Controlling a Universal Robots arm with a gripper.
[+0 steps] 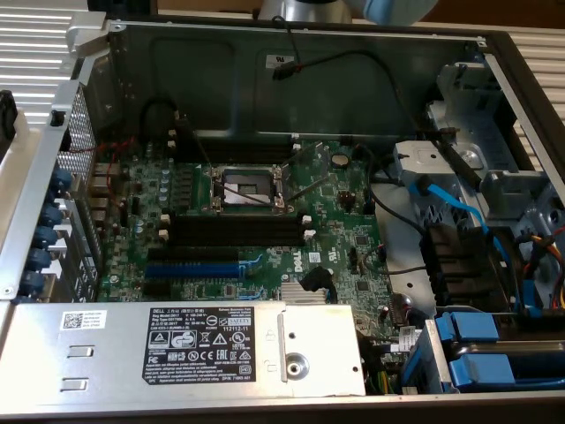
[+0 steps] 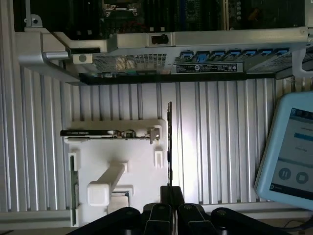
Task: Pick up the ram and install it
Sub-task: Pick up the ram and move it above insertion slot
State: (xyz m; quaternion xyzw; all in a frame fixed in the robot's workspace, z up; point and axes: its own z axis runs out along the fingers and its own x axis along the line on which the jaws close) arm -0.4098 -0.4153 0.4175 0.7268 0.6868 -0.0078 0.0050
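The ram (image 2: pixel 169 142) shows edge-on as a thin dark stick along the right side of a white holder (image 2: pixel 117 166) on the ribbed table. My gripper (image 2: pixel 171 197) sits over its near end with both fingers drawn together on the stick. Whether the ram has left the holder I cannot tell. In the exterior view the open computer case holds a green motherboard (image 1: pixel 335 212) with long black memory slots (image 1: pixel 238 231) with white end clips below the processor socket (image 1: pixel 247 187).
Another dark card (image 2: pixel 107 133) lies across the top of the white holder. The case's metal edge (image 2: pixel 171 44) lies beyond the holder. A teach pendant screen (image 2: pixel 288 152) stands beside it. A grey power supply (image 1: pixel 212 349), blue drive bays (image 1: pixel 494 344) and loose cables (image 1: pixel 353 66) crowd the case.
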